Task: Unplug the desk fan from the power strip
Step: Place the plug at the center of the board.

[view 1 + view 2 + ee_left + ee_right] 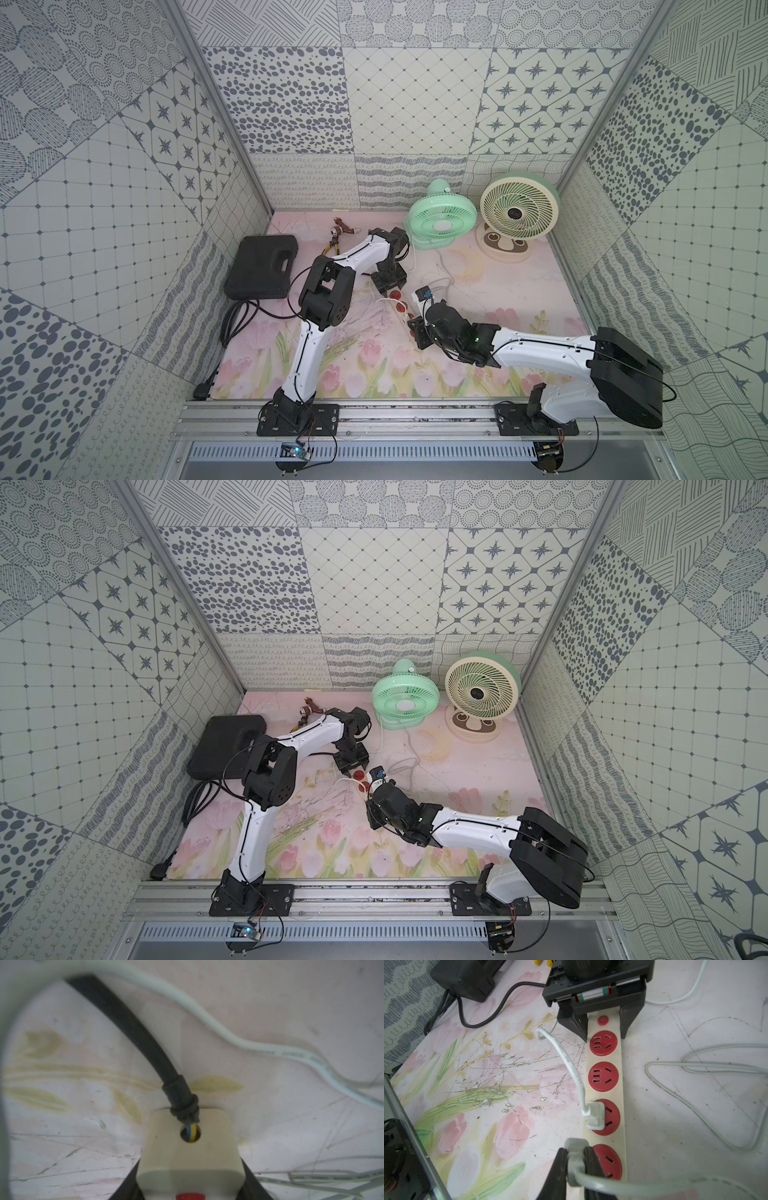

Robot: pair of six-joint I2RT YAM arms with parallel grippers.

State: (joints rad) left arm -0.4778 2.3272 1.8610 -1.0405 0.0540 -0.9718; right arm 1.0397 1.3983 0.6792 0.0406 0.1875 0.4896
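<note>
The cream power strip [604, 1056] lies mid-table with four red sockets in a row, and shows in both top views [398, 306] [360, 780]. My left gripper [602, 1030] [190, 1188] [388, 286] is shut across its switch end, where the black cord [133, 1028] enters. My right gripper [576, 1159] [415, 328] is shut on a grey plug [576, 1147]. That plug sits just beside the end socket [609, 1161], whose slots are bare. A white plug [596, 1114] is in the third socket. Two desk fans, mint [442, 220] and cream [517, 212], stand at the back right.
A black case [264, 266] lies at the left wall, with a coiled black cord [239, 320] in front of it. Pliers [332, 247] lie at the back. Loose pale cords [695, 1064] loop over the mat right of the strip.
</note>
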